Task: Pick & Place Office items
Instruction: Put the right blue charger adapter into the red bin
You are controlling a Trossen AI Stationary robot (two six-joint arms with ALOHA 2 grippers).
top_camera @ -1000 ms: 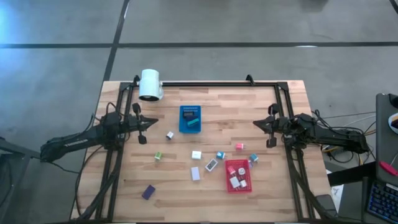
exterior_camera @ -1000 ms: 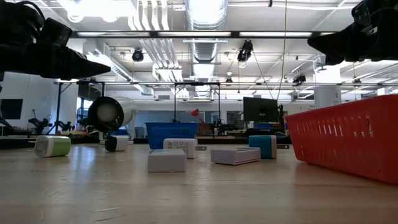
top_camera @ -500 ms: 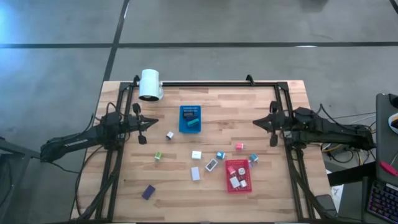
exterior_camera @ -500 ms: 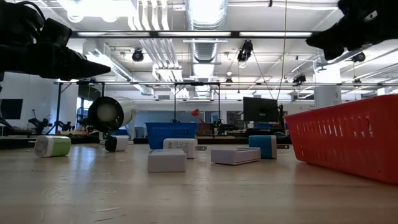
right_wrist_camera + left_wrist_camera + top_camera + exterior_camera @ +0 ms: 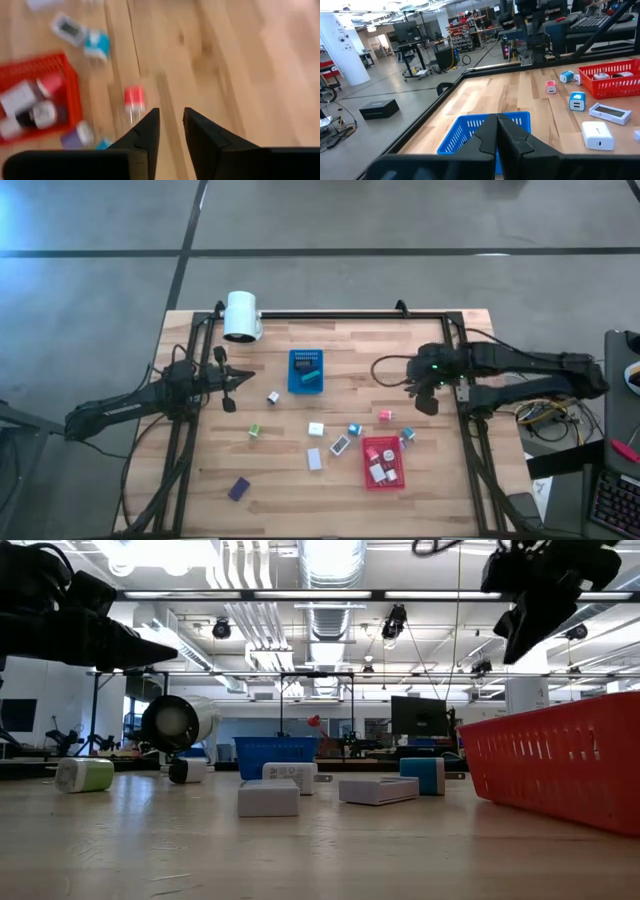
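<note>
The right end effector (image 5: pixel 418 388) is hovering over the tabletop (image 5: pixel 350 345) with its fingers parted narrowly and empty, near the pink-red block (image 5: pixel 385 415) just beside the red tray (image 5: pixel 398 477). It seems to be approaching a pick; next it needs lowering and centring over that block. The left end effector (image 5: pixel 232 385) is waiting, pinched closed.

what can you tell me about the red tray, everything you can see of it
The red tray is a small rectangular basket with perforated, plastic-looking mesh walls, resting flat on the wooden table toward its front right part, long side running front to back. Several small items lie inside, white, red and dark ones among them. A teal-and-white block sits just outside its far right corner. In the low view its wall rises at the right. No gripper touches it.
</note>
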